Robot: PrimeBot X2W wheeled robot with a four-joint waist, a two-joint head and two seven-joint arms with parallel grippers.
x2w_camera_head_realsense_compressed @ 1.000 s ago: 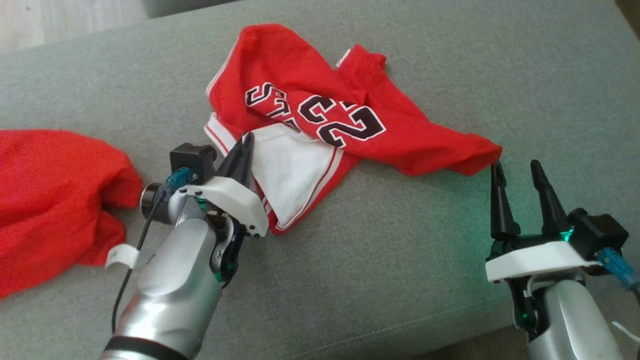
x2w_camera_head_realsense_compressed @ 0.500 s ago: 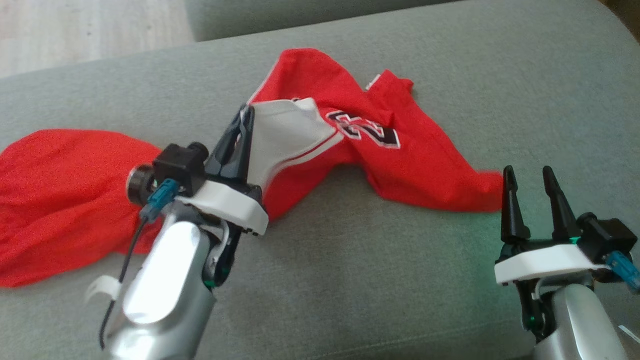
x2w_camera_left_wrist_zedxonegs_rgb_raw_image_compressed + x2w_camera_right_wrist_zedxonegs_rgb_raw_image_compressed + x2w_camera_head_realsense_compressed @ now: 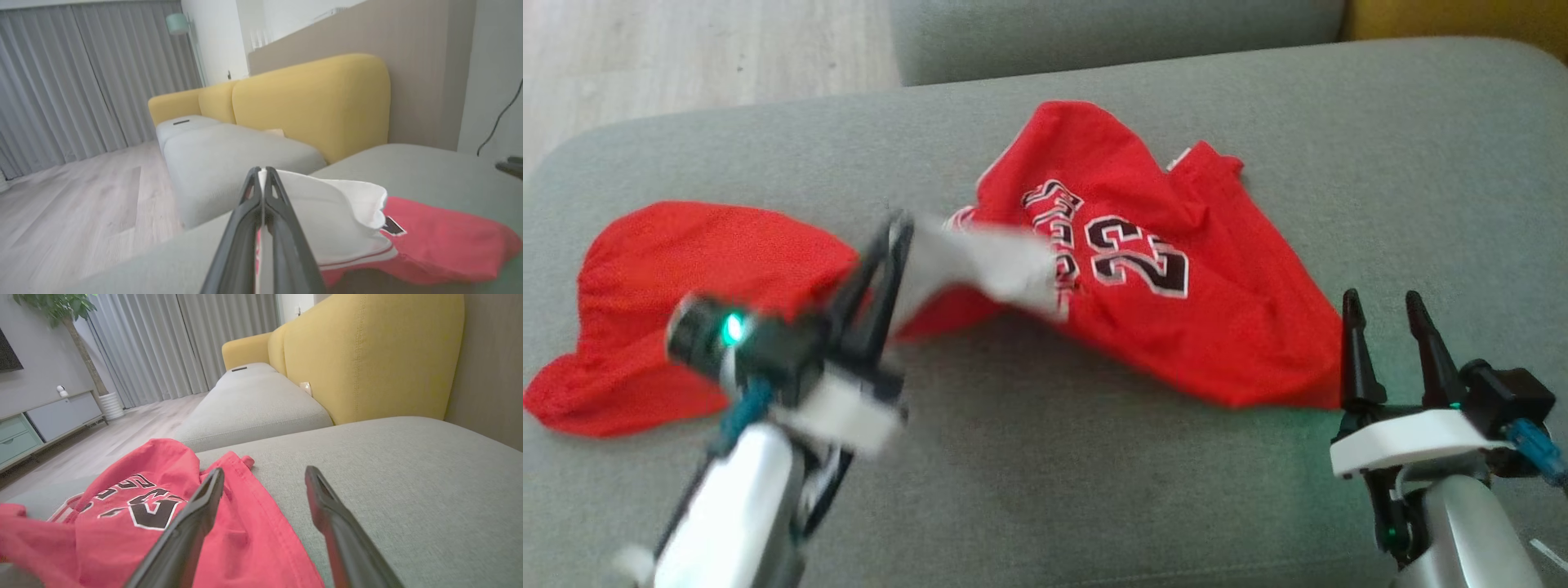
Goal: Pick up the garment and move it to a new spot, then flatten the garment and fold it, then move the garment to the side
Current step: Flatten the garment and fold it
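Red mesh makes up the jersey (image 3: pixel 1143 278), which lies crumpled across the middle of a grey seat cushion (image 3: pixel 1094 474) with the black-and-white number 23 facing up. Its white inner panel (image 3: pixel 980 261) is raised off the cushion at the jersey's left end.

A second red cloth heap (image 3: pixel 703 278) lies on the left part of the same cushion. The left arm hides whether it touches the jersey.

Beyond the cushion's rounded far-left corner is pale wood floor (image 3: pixel 686 57). Another grey cushion (image 3: pixel 1094 33) sits past the far edge, and a yellow backrest (image 3: pixel 367 355) rises at the far right. Bare cushion stretches along the near side between the two arms, and more lies open to the right of the jersey.

The left jaws are pressed together, pinching the edge of the white panel (image 3: pixel 327 212), which fans out to their right in the left wrist view, with red cloth (image 3: pixel 441 249) trailing down behind it. In the head view this arm is blurred.

The right jaws stand spread and hold nothing, just at the jersey's near-right corner. In the right wrist view, the left-hand finger (image 3: pixel 196 522) overlaps the red hem (image 3: pixel 261 522), while the other finger is over bare cushion. I cannot tell whether the finger touches the cloth.
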